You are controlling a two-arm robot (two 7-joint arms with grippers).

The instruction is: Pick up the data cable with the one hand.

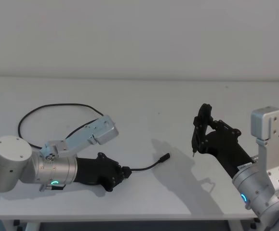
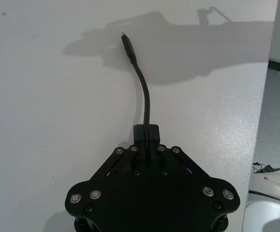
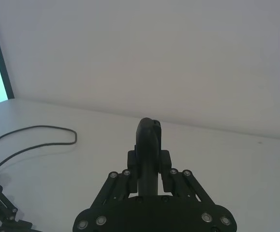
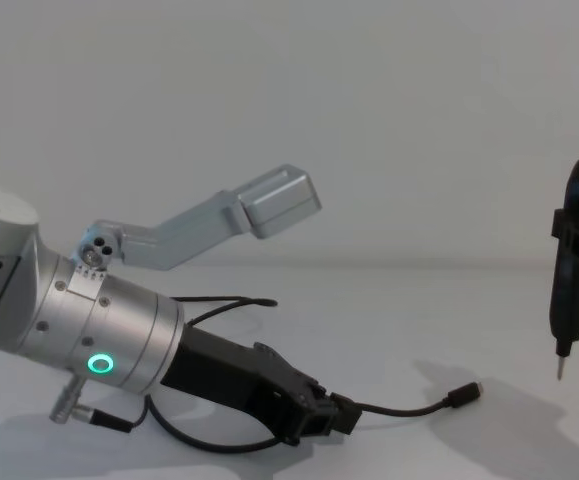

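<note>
The data cable [image 1: 47,107] is a thin black cord looping over the white table at the left. Its short end curves out to a small plug [image 1: 164,157]. My left gripper [image 1: 125,172], the one hand with the green ring, lies low over the table near the front edge. It is shut on the cable [image 2: 145,96] a short way behind the plug [image 4: 464,394]. In the left wrist view the cord leaves the closed fingertips [image 2: 140,131] and bends away. My right gripper [image 1: 200,134] hangs above the table at the right, shut on a black pin-tipped tool [image 4: 574,270].
The white table [image 1: 144,101] runs back to a plain wall. Its front edge [image 1: 144,215] lies just under the left arm. The slack loop of the cable [image 3: 33,129] trails behind the left wrist. Bare table separates the plug from the tool's pin tip [image 1: 192,155].
</note>
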